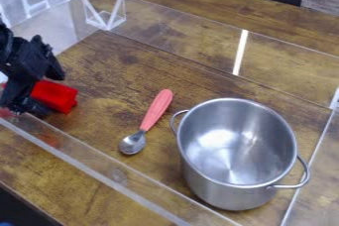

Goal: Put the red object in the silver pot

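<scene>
- Handling first: the red object point(54, 96) looks to me like a plain solid block, stiff and light, with flat faces and clear edges. I judge that it will not bend or break, but its smooth sides may slip if the hold is shallow.
- Place: the block lies flat on the wooden table point(199, 52) at the left edge of the frame, about halfway down, well apart from the silver pot point(239, 153), which stands in the lower right.
- Fingers: my gripper point(30, 83) hangs over the left end of the block with its dark fingers point(48, 63) spread wide. They cover part of the block, and I cannot tell if they already touch it. It is not gripped yet.
- Where to hold: I would close across the short width, near the middle of the length, so the block stays level when lifted.
- Direction: only the right part of the block is visible. Its long axis seems to run from the left edge toward the lower right, roughly pointing at the spoon point(147, 121) lying between block and pot. I am not fully sure, because the left end is hidden.
- Fit: the pot is open and empty, and the block seems shorter than the pot is wide, so I would not need to tilt it.
</scene>
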`<control>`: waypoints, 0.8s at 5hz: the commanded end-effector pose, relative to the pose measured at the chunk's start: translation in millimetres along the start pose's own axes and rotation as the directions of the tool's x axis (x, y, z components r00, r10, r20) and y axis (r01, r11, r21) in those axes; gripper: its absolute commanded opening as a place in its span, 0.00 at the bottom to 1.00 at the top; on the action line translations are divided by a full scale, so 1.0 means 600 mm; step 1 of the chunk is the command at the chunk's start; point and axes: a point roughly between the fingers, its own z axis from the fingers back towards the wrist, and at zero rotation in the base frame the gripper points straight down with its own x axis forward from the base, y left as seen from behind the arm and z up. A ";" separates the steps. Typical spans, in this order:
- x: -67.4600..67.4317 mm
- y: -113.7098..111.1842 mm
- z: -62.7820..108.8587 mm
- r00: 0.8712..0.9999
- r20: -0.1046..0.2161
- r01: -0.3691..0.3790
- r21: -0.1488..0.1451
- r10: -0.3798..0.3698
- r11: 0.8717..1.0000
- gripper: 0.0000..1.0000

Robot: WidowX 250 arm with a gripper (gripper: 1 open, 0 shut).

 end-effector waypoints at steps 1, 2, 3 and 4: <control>-0.001 0.018 0.008 0.999 0.010 0.048 0.014 -0.048 0.999 1.00; -0.010 0.029 0.004 0.999 0.008 0.042 0.011 -0.042 0.999 1.00; -0.020 0.040 0.002 0.999 0.003 0.034 0.010 -0.034 0.999 1.00; -0.026 0.049 0.002 1.000 -0.008 0.018 0.011 -0.018 1.000 1.00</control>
